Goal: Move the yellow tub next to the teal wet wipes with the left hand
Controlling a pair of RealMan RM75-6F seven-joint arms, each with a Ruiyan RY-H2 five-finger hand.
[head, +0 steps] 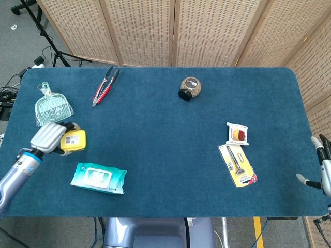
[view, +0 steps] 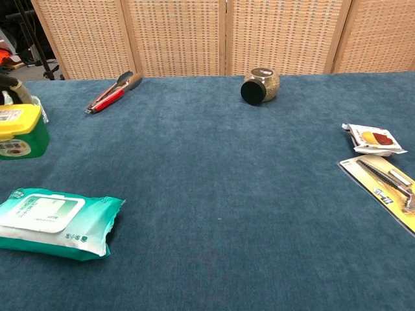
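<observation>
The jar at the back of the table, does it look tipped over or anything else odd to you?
Yes. The jar lies on its side near the far edge, its dark lid facing the front of the table; nothing appears spilled. Otherwise nothing stands out: the left hand holds the yellow tub just beyond the teal wet wipes.

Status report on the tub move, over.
Left hand grips yellow tub, beside teal wet wipes. Right hand idle at table edge. Nothing between tub and wipes.
</observation>
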